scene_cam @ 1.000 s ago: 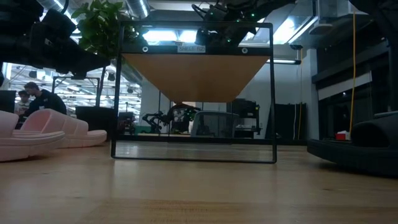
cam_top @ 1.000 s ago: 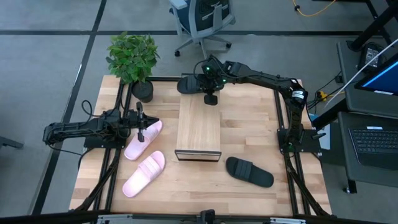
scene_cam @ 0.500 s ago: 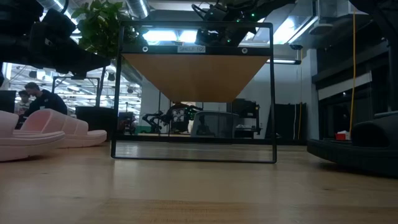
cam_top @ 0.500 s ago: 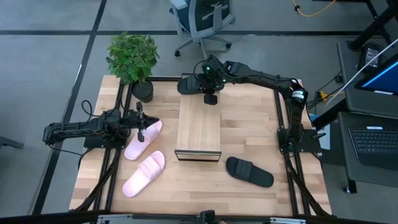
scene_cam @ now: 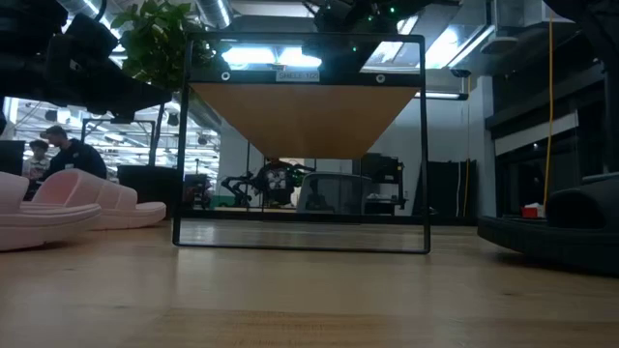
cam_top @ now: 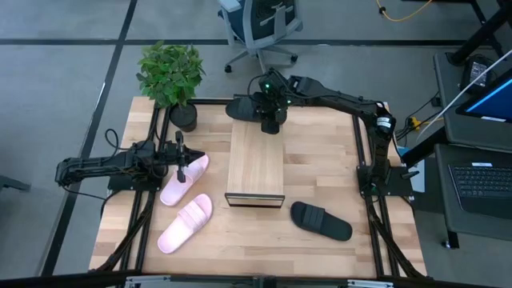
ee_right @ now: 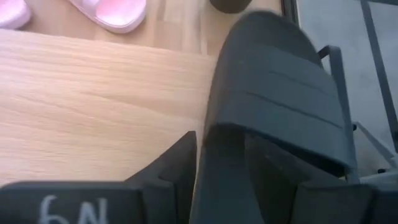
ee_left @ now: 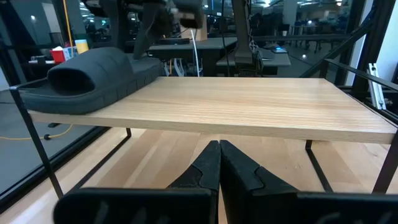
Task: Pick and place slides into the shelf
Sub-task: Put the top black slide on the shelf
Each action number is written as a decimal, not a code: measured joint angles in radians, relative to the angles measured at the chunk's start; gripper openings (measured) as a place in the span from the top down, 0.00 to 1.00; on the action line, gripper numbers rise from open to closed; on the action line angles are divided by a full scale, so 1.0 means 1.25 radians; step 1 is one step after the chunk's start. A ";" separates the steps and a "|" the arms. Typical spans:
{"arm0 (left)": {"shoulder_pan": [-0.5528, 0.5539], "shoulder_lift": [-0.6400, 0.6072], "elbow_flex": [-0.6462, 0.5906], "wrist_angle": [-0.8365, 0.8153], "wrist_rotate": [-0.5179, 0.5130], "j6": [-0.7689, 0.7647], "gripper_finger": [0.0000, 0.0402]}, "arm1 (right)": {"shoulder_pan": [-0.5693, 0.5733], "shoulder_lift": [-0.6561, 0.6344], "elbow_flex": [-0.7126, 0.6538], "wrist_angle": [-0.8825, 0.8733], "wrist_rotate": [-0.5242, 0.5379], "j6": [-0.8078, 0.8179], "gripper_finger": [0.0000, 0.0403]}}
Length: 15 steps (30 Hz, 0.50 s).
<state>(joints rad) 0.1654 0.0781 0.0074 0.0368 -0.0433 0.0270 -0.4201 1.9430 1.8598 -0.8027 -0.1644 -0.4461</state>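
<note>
Since a second ago my right gripper (cam_top: pixel 270 122) has risen slightly and opened over the far end of the shelf (cam_top: pixel 256 164), jaws part open around the side of a black slide (ee_right: pixel 273 99) that lies on the far end of the plank. I judge this the placing step: next I close on it. My left gripper (ee_left: pixel 219 163) waits clenched and empty by the pink slides (cam_top: pixel 185 200) on the table (cam_top: pixel 320 172), the other black slide (cam_top: pixel 320 220) near right.

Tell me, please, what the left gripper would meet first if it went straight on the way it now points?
Probably the shelf. The left gripper, fingers shut, points at the side of its plank top, seemingly just below the plank's edge, so it might slip underneath; depth is unclear. The black slide lies off that line.
</note>
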 joint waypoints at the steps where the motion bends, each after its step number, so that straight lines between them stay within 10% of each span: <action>1: 0.000 0.000 0.000 0.000 0.000 -0.001 1.00 | 0.003 0.000 0.011 -0.009 -0.001 0.000 0.66; 15: 0.000 0.000 0.000 -0.002 0.000 -0.021 1.00 | 0.014 -0.001 0.034 -0.125 0.013 0.044 0.73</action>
<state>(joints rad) 0.1653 0.0780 0.0076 0.0345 -0.0429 0.0002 -0.4025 1.9415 1.9018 -0.9592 -0.1476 -0.3916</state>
